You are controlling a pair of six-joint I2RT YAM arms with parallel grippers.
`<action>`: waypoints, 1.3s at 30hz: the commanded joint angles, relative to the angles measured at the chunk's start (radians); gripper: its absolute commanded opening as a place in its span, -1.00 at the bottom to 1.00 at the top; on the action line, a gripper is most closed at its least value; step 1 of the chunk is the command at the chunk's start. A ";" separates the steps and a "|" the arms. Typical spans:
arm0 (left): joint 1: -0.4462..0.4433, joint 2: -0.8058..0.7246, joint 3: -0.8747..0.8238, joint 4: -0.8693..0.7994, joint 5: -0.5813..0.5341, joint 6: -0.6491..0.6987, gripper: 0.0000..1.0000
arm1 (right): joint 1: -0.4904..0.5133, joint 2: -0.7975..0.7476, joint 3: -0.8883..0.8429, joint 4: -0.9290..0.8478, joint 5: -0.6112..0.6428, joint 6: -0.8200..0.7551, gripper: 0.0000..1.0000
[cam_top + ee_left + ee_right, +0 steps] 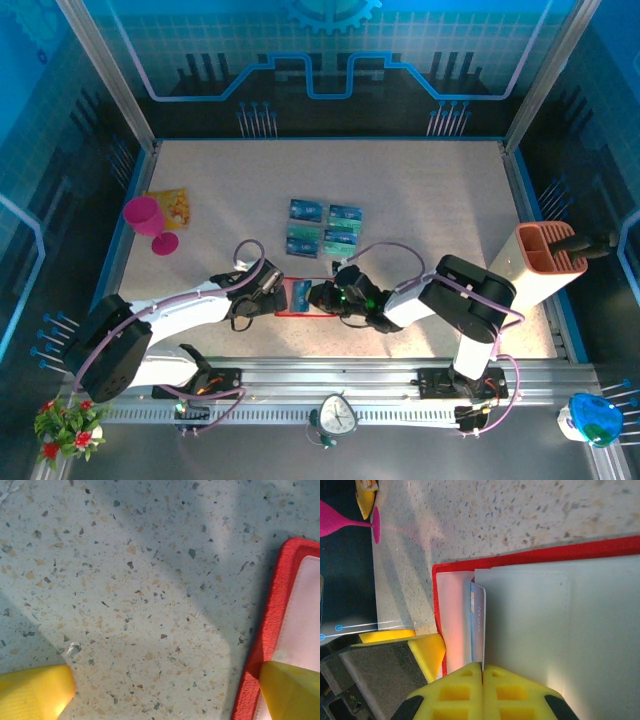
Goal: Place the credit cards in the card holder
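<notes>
**One card at the pocket, several more to go**

The red, felt-edged rectangular card holder [520,557] lies open and flat on the speckled, stone-look counter [140,580], between the two arms at the near edge. Its inside is smooth, pale, slightly glossy sleeve material in layered pockets. One thin blue-edged card [478,625] is held tilted up over the holder, most of its face showing.

The right jaws are nearly together with the card between them. Their ribbed yellow pads [462,690] are over the middle of the holder, right at that card. The left jaws stand wide. One yellow pad [290,692] rests over the holder's red rim, while the other is off on bare counter. This looks like pinning the holder down.

The step in hand seems to be seating the first card. Several more blue and teal-green credit cards [325,228] lie in a tidy two-column block farther back on the counter, apart from the holder.

The next move probably calls for nudging the held card fully home. After that comes lifting a flat, slick card off a hard surface, where the jaws have little edge to catch.
</notes>
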 commanded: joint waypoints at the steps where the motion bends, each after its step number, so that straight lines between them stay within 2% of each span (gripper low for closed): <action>1: 0.002 0.065 -0.053 0.157 0.056 0.014 0.98 | 0.018 0.021 0.034 -0.170 -0.055 -0.058 -0.84; 4: 0.003 0.060 -0.056 0.156 0.055 0.012 0.98 | -0.001 -0.053 0.044 -0.264 -0.065 -0.123 -0.47; 6: 0.002 0.056 -0.059 0.158 0.053 0.011 0.99 | -0.016 -0.117 0.047 -0.341 -0.058 -0.171 -0.32; 10: 0.002 0.052 -0.063 0.161 0.052 0.008 0.99 | -0.038 -0.218 0.087 -0.522 -0.035 -0.279 -0.28; 12: 0.003 0.050 -0.065 0.162 0.054 0.008 0.99 | -0.044 -0.237 0.131 -0.609 -0.024 -0.341 -0.35; 15: 0.003 0.047 -0.068 0.164 0.053 0.005 0.99 | -0.044 -0.217 0.204 -0.691 -0.037 -0.416 -0.55; 18: 0.003 0.043 -0.067 0.161 0.052 0.006 0.99 | -0.040 -0.174 0.261 -0.731 -0.048 -0.456 -0.74; 23: 0.002 0.035 -0.068 0.159 0.049 0.008 0.99 | -0.034 -0.109 0.304 -0.739 -0.054 -0.475 -0.91; 29: 0.002 0.032 -0.067 0.158 0.050 0.009 0.99 | -0.022 -0.035 0.317 -0.734 -0.056 -0.480 -0.99; 39: 0.002 -0.017 -0.049 0.121 0.049 0.013 0.99 | -0.003 0.078 0.446 -0.758 -0.083 -0.496 -1.00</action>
